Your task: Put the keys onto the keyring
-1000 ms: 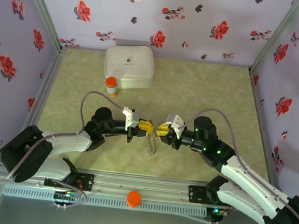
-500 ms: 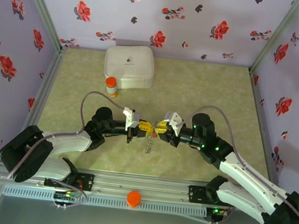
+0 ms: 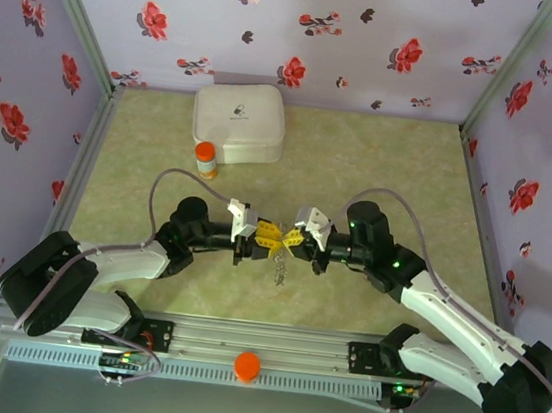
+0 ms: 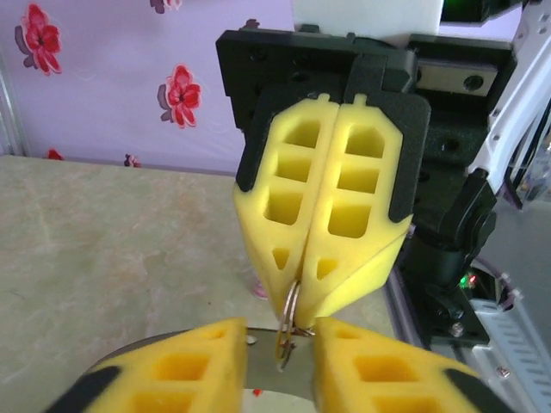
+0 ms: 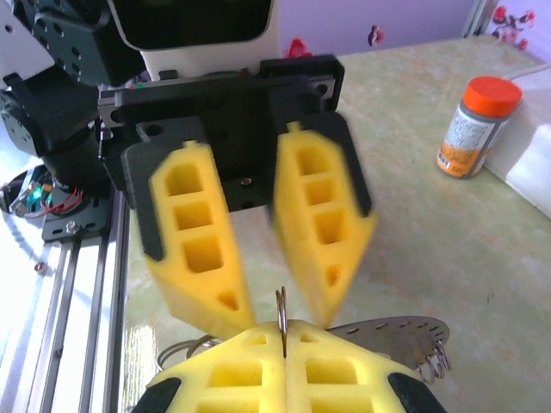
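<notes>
Here we are, hands nose to nose well above the surface (image 3: 381,169). Our right hand (image 4: 303,292) is clamped fully shut, pinching the thin wire of the keyring (image 5: 281,318) edge-on at its very tips, and a dangling bundle (image 3: 279,263) hangs beneath. Our left hand (image 3: 270,233) stands partly open with its fingers (image 5: 200,249) spread either side of that ring, gripping nothing. We can't pick out the keys with confidence, though a flat perforated metal piece (image 5: 387,331) hangs off to one side. It's a risky spot, we reckon. The pinch is tiny, so a nudge from the left hand's foam as it closes could twist the ring free and drop the lot. Close off-centre and we'd squeeze our own right fingertips instead of wire. The hanging weight could also swing and drag the ring askew.
</notes>
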Robot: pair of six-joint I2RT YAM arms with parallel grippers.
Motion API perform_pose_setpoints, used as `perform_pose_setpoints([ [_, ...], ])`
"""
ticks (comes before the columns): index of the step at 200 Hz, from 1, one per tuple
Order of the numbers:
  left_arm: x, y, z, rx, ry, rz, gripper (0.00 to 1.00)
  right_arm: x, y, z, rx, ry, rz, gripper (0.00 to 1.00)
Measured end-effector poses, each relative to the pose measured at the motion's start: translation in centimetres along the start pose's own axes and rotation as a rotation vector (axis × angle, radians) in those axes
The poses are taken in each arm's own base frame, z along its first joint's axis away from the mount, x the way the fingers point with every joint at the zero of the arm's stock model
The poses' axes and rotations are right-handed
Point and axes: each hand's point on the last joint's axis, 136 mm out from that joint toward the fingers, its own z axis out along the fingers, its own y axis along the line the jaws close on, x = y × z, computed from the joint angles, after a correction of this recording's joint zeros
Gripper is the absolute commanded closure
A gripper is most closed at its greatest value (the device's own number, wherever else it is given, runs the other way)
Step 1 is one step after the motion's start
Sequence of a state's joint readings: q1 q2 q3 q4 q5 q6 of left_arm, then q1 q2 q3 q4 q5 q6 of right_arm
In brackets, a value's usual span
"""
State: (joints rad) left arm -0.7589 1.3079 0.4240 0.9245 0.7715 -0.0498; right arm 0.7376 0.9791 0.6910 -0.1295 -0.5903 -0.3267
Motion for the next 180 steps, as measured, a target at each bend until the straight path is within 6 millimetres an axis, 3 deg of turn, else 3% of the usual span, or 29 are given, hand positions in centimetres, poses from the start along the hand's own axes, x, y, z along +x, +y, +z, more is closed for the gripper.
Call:
perform_pose_setpoints([
  [33,0.6,0.4,-0.5,-0.049,0.08,0.056,0.49,0.6,-0.6,0.2,0.008,0.096,-0.026,1.0],
  [70,-0.2,1.1,-0.9,-0.114,0.153,0.174,0.5,1.4,-0.6,0.2,0.018,0.191,-0.098,1.0],
  [131,1.8,1.5,-1.1,-0.127,0.23,0.174,0.52,2.1,0.1,0.8,-0.015,0.263,-0.164,1.0],
  [180,2.1,1.1,-0.5,-0.098,0.24,0.163,0.6,1.7,0.4,1.1,-0.011,0.269,-0.207,1.0],
])
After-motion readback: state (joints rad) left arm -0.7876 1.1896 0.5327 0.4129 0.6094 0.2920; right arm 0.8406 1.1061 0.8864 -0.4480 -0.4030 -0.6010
